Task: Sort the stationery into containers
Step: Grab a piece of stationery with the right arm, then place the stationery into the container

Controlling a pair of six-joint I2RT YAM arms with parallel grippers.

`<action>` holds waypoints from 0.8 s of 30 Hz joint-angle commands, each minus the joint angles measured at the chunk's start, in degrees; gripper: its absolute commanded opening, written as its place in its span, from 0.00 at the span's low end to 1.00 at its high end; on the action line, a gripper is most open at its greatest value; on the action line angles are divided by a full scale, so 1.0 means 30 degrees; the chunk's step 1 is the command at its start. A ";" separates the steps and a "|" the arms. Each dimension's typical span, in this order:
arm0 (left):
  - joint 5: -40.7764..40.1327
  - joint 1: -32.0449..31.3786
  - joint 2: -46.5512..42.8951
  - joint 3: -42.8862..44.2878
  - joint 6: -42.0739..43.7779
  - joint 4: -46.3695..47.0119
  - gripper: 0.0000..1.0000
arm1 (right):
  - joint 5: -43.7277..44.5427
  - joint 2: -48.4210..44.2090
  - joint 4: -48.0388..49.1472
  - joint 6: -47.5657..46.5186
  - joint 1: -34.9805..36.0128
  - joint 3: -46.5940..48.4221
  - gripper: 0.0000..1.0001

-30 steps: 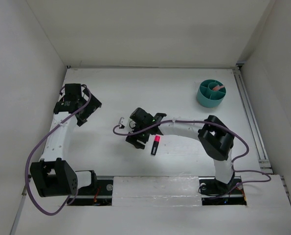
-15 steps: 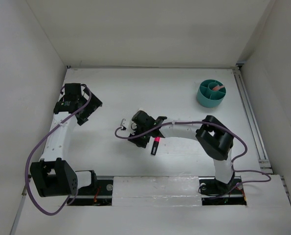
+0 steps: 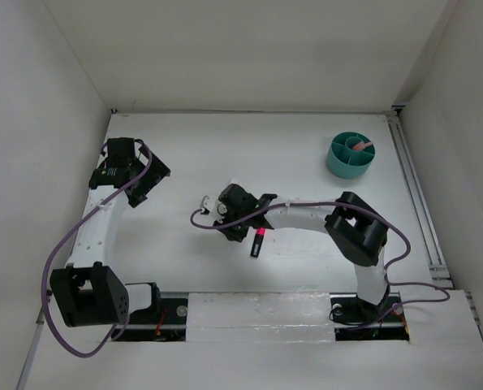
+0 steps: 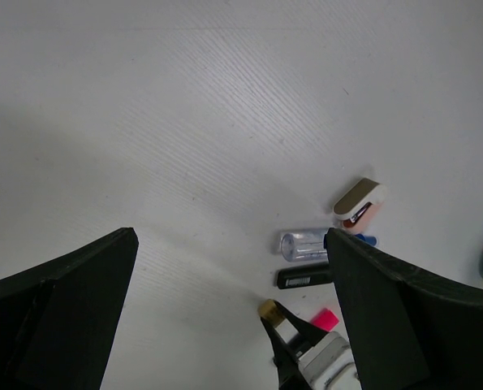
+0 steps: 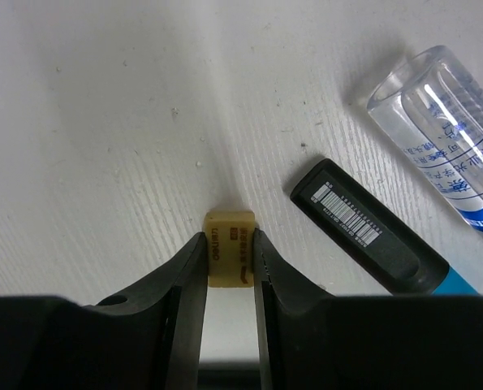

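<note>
My right gripper [image 5: 229, 241] is shut on the tan block [image 5: 229, 224], which rests on the white table. Right of it lie a black highlighter [image 5: 363, 227] with a blue cap and the clear tube [image 5: 444, 122]. In the top view the right gripper [image 3: 226, 224] is mid-table, with a pink-capped highlighter [image 3: 258, 241] beside it. My left gripper [image 3: 148, 185] is wide open and empty at the far left. The left wrist view shows the tan block [image 4: 267, 308], the tube [image 4: 304, 244], the highlighter [image 4: 304, 278] and the white and pink stapler. The teal cup [image 3: 348, 168] stands at the far right.
A pink pen [image 3: 363, 146] sticks out of the cup. White walls close in the table on the left, back and right. A purple cable [image 3: 199, 218] loops left of the right wrist. A metal rail [image 3: 416, 195] runs along the table's right edge.
My right gripper has drawn together over the block. The left arm has not moved.
</note>
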 commanded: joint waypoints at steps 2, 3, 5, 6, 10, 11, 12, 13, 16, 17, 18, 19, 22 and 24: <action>-0.0079 -0.0014 -0.0031 -0.0368 0.0376 0.0248 1.00 | -0.0849 -0.1112 -0.0695 0.1279 0.0323 0.0260 0.00; -0.0079 -0.0014 -0.0031 -0.0368 0.0376 0.0248 1.00 | -0.0849 -0.1377 -0.0695 0.1600 0.0323 0.0260 0.00; -0.0253 -0.0014 -0.0031 -0.0368 0.0376 0.0248 1.00 | -0.1083 -0.1875 -0.0695 0.1836 0.0323 0.0260 0.00; -0.0255 -0.0014 -0.0031 -0.0368 0.0376 0.0248 1.00 | -0.1084 -0.2342 -0.0695 0.2012 0.0323 0.0260 0.00; -0.0255 -0.0014 -0.0031 -0.0368 0.0376 0.0248 1.00 | -0.1521 -0.3604 -0.0927 0.2656 0.0323 0.1020 0.00; -0.0255 -0.0014 -0.0031 -0.0368 0.0376 0.0248 1.00 | -0.1523 -0.3809 -0.0929 0.2658 0.0323 0.1253 0.00; -0.0255 -0.0014 -0.0031 -0.0368 0.0376 0.0248 1.00 | -0.1523 -0.4043 -0.0929 0.2977 0.0062 0.1691 0.00; -0.0255 -0.0014 -0.0031 -0.0368 0.0376 0.0248 1.00 | -0.1030 -0.4597 -0.0929 0.3677 -0.0115 0.1695 0.00; -0.0255 -0.0014 -0.0031 -0.0368 0.0376 0.0248 1.00 | 0.1167 -0.5827 0.0353 0.5287 -0.1576 0.1930 0.00; -0.0081 -0.0014 -0.0031 -0.0368 0.0550 0.0248 1.00 | 0.1462 -0.6123 0.0592 0.5672 -0.2219 0.1930 0.00; -0.0079 -0.0014 -0.0031 -0.0368 0.0552 0.0248 1.00 | 0.1465 -0.6387 0.0798 0.6053 -0.3879 0.2133 0.00; -0.0079 -0.0014 -0.0031 -0.0368 0.0552 0.0248 1.00 | 0.1233 -0.6564 0.1032 0.6405 -0.4853 0.2309 0.00; 0.0096 -0.0014 -0.0207 -0.0368 0.0552 0.0424 1.00 | 0.0793 -0.6770 0.1239 0.7024 -0.8595 0.3417 0.00; 0.0096 -0.0014 -0.0383 -0.0368 0.0728 0.0424 1.00 | 0.1285 -0.6275 0.1239 0.7024 -1.0157 0.4036 0.00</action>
